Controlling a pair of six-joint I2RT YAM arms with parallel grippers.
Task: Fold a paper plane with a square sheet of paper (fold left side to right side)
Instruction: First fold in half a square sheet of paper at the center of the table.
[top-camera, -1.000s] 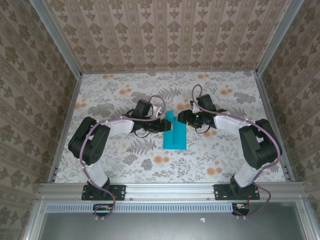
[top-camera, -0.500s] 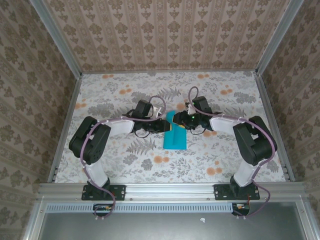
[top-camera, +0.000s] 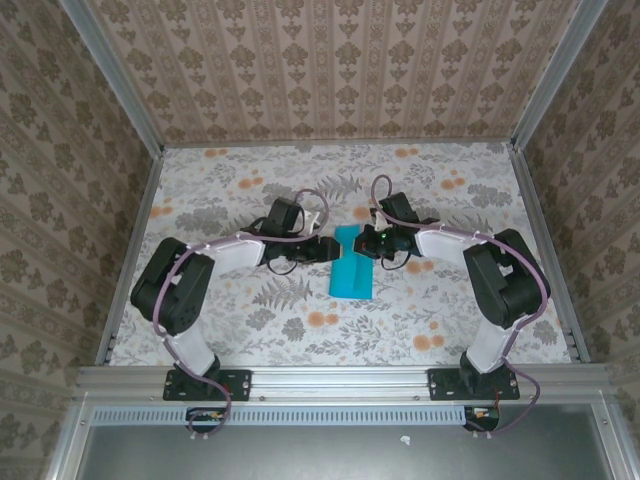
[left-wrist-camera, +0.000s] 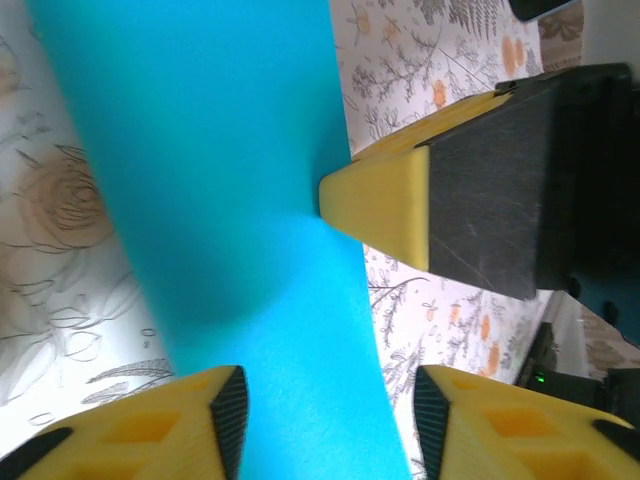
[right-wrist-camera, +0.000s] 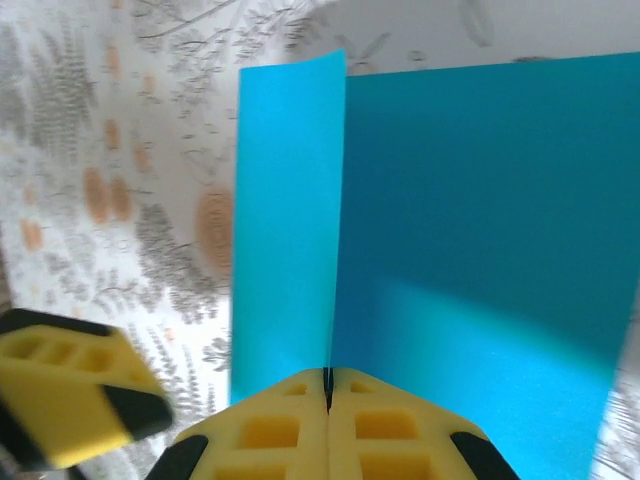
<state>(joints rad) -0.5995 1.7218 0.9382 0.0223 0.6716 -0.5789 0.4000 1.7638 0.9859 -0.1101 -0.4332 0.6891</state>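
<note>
Pinching the far end of the square sheet of paper, the right gripper has its yellow pads pressed flat together, and a raised flap of the sheet runs edge-on into the seam between them. The left gripper faces it from the other side. Its jaws are about half apart and straddle the blue paper without pressing on it. One pad of the right gripper shows just beyond, and its tip seems to touch the sheet, though the close view is too tight to be sure.

Seen from above, the paper lies about the middle of the table, well clear of every edge, with its long axis running from the near edge to the far edge. Both grippers meet at its far end, each from its own side. The paper is bright cyan and unmarked. In outline it is a narrow strip rather than a full square, part flat and part lifted. Since the raised flap stands between the two grippers, carrying it rightward likely falls to the right arm.
</note>
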